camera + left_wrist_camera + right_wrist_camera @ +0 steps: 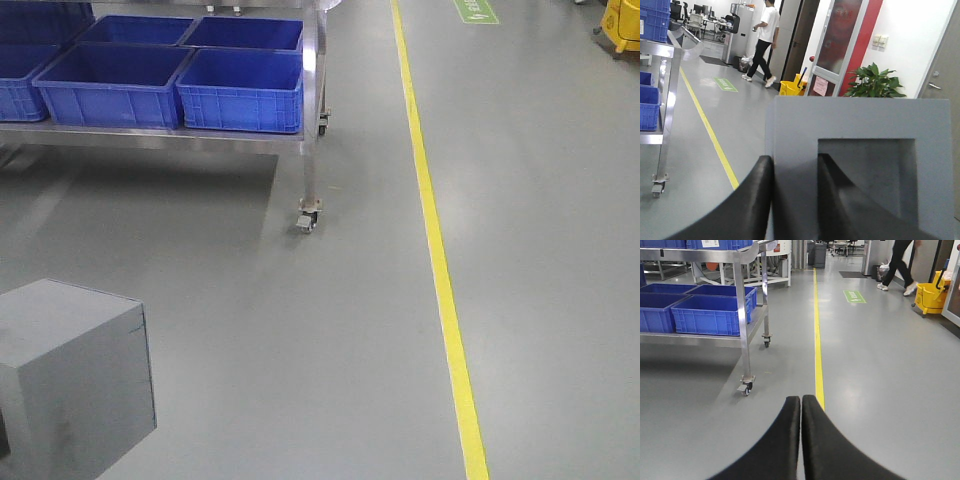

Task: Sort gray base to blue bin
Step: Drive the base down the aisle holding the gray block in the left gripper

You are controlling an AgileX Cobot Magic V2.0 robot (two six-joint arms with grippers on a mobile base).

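Left claw (794, 165): clamped on the gray base (860, 117), one finger outside its wall, one inside the recess.
Where: gray base aloft over the floor (690, 165), apparently; underside hidden.
Right claw (801, 401): fingers pressed together, empty.

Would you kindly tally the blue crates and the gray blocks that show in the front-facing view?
Blue crates: 6, two of them cut off at the left edge
Gray base: 1
Total: 7
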